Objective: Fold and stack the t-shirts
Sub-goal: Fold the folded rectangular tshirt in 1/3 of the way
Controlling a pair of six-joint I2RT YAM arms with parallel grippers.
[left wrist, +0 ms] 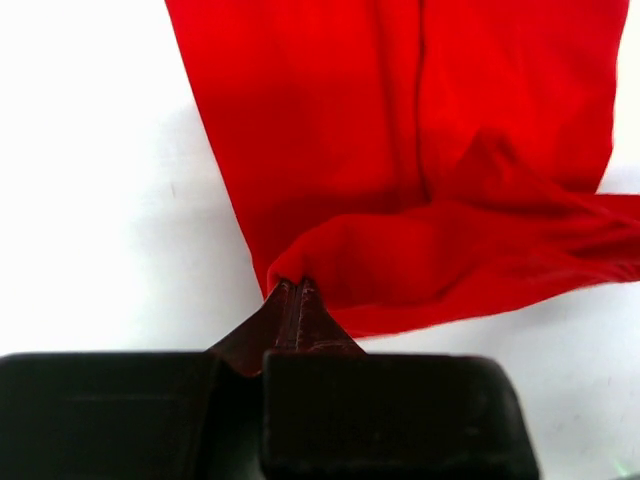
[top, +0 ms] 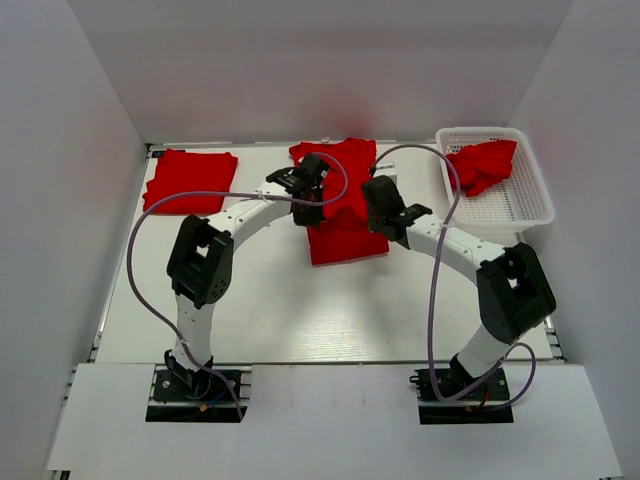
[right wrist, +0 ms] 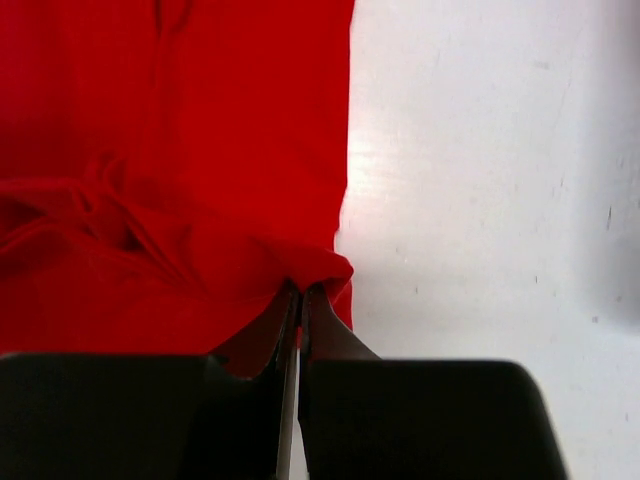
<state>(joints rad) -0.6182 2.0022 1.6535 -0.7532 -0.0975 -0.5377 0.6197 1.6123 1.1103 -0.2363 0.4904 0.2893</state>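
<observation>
A red t-shirt (top: 343, 225) lies in the middle of the table, its upper part bunched between the arms. My left gripper (top: 310, 172) is shut on the shirt's left edge; in the left wrist view the jaws (left wrist: 293, 288) pinch a fold of the red cloth (left wrist: 400, 180). My right gripper (top: 378, 195) is shut on the shirt's right edge; in the right wrist view the jaws (right wrist: 300, 292) pinch the red cloth (right wrist: 180, 150). A folded red t-shirt (top: 190, 180) lies at the back left. A crumpled red t-shirt (top: 482, 165) lies in the white basket (top: 530, 205).
The white basket stands at the back right, close to the right wall. White walls enclose the table on the left, back and right. Bare white table (top: 300, 310) stretches between the shirt and the arm bases.
</observation>
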